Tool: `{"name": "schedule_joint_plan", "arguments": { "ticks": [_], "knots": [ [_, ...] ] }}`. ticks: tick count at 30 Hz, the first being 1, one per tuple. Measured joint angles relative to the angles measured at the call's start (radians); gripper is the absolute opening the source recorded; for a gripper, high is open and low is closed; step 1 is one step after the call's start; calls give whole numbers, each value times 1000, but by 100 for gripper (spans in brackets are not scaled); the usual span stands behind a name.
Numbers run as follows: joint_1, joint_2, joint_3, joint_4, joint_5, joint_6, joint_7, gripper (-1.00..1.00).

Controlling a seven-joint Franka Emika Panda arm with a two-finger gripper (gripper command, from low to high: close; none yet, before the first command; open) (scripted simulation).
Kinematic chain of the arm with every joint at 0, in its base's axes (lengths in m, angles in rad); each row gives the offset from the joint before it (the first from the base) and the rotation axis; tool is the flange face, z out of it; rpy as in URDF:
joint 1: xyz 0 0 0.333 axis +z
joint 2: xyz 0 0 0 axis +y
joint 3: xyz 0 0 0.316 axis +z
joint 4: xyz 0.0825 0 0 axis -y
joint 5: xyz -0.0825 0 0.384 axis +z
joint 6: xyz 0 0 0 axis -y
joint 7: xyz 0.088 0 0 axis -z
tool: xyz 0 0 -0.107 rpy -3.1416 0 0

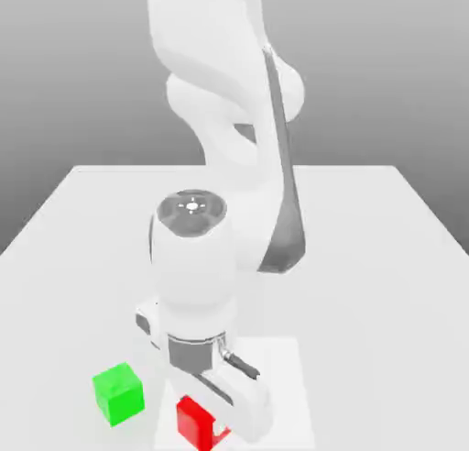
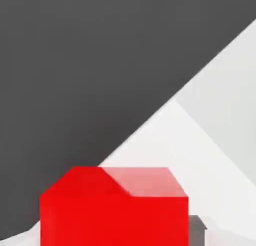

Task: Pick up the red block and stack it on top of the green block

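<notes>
Red block (image 1: 193, 420) beside green block (image 1: 119, 393)

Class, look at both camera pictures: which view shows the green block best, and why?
The exterior view. There the green block stands whole on the table, apart from the red block, on the exterior view's left of it. The hand view gives the red block close up and nothing green.

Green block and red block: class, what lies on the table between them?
Nothing: in the exterior view, only a bare strip of white table separates the green block from the red block, and they do not touch.
</notes>
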Motion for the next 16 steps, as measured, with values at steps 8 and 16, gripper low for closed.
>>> {"name": "schedule_joint_plan", "arguments": {
  "ticks": [8,16],
  "knots": [
    [-151,-230,-94,-82,89,-147,-60,-100],
    [-158,-93,-99,-83,90,-9,-60,100]
  ]
}}
